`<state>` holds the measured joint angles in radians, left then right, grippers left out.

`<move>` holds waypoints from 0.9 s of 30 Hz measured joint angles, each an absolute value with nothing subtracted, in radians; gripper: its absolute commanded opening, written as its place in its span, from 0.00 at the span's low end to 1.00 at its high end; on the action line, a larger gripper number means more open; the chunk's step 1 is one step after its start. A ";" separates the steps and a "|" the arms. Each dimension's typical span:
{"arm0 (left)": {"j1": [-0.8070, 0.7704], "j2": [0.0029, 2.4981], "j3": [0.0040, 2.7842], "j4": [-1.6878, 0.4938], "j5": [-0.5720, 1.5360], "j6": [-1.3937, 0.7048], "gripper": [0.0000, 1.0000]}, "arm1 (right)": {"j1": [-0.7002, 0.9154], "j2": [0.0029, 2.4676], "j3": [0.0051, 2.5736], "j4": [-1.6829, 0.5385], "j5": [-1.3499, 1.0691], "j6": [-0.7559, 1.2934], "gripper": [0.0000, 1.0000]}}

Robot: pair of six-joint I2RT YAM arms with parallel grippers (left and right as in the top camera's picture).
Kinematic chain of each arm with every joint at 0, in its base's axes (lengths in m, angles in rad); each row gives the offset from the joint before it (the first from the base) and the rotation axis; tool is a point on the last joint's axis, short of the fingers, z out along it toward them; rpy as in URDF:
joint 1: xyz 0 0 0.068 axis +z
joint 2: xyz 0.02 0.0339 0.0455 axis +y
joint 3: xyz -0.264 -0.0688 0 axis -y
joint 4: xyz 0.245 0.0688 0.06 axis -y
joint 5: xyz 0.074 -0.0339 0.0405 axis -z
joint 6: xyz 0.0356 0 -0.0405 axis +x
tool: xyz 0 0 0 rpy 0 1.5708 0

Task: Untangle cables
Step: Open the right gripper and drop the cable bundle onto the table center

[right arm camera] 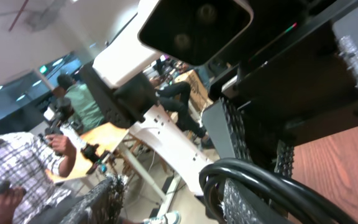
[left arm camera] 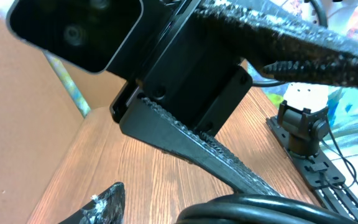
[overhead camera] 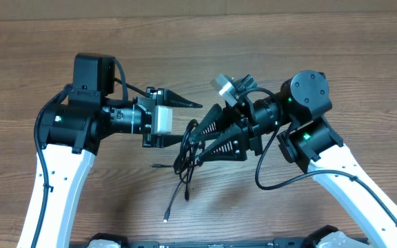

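**Grab One Strand Each, Then Pull Apart Slowly**

Work over the middle of the brown table (overhead camera: 364, 62), at the meeting place of the left arm (overhead camera: 67, 124) and the right arm (overhead camera: 309, 103). Left gripper (overhead camera: 190, 122): jaws spread wide, holding nothing. Right gripper (overhead camera: 193, 146): jaws spread too, with a loop of the cables (overhead camera: 183, 164) between them, not pinched as far as can be told. Cables bunched right by both grippers, trailing toward the near edge and ending in small plug ends (overhead camera: 165, 219).

Looks like the grabbing step. Close the right jaws on one strand only, not the whole bunch. Bring the left jaws onto a different strand just beside it. Then draw apart, left and right, gently, watching for the plug ends to slip out through the loops. Stop at any tight knot.

Mind the thick black cord (overhead camera: 281, 184) on the right arm, curling near the tangle on its right side — easy to mix up with the thin ones. Mind the tight space as well — finger tips close together, so little room for turning.
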<state>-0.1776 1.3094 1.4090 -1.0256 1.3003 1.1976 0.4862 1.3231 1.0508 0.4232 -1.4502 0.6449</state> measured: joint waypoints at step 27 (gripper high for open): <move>-0.142 1.311 1.408 -0.955 1.246 1.102 1.00 | 0.406 1.333 1.056 0.202 -1.080 0.658 0.54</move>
<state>-0.1425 1.3109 1.4078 -0.9554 1.2461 1.1015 0.4061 1.3334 1.0561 0.2020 -1.0801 0.6579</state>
